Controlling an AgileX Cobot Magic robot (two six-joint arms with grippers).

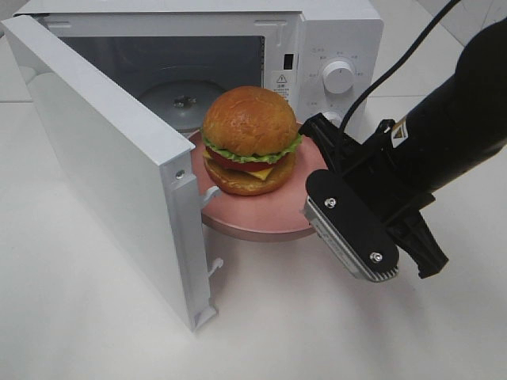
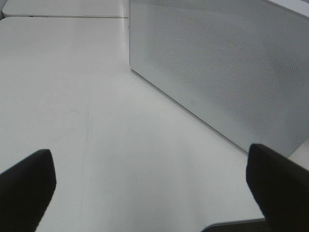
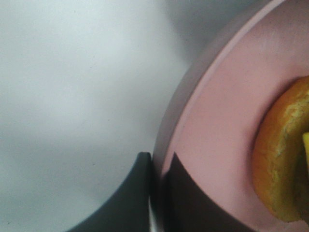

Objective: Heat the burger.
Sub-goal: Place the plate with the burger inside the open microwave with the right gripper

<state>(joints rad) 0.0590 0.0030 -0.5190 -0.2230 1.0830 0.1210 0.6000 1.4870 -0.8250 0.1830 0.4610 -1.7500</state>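
The burger [image 1: 249, 138], with a glossy brown bun, lettuce, cheese and tomato, sits on a round pink plate [image 1: 261, 218] just in front of the open microwave [image 1: 333, 47]. My right gripper [image 1: 315, 198] is shut on the plate's right rim. In the right wrist view its fingers [image 3: 188, 193] pinch the pink plate's edge [image 3: 217, 121], with the burger's bun [image 3: 282, 164] beside them. My left gripper [image 2: 149, 183] is open and empty over bare table, facing the outer side of the microwave door [image 2: 222, 63]. It is out of the exterior high view.
The microwave door [image 1: 103, 150] swings out wide to the left of the plate, down to the table. Inside the cavity a turntable hub [image 1: 182, 99] shows behind the burger. A black cable [image 1: 396, 63] runs over the microwave's control panel.
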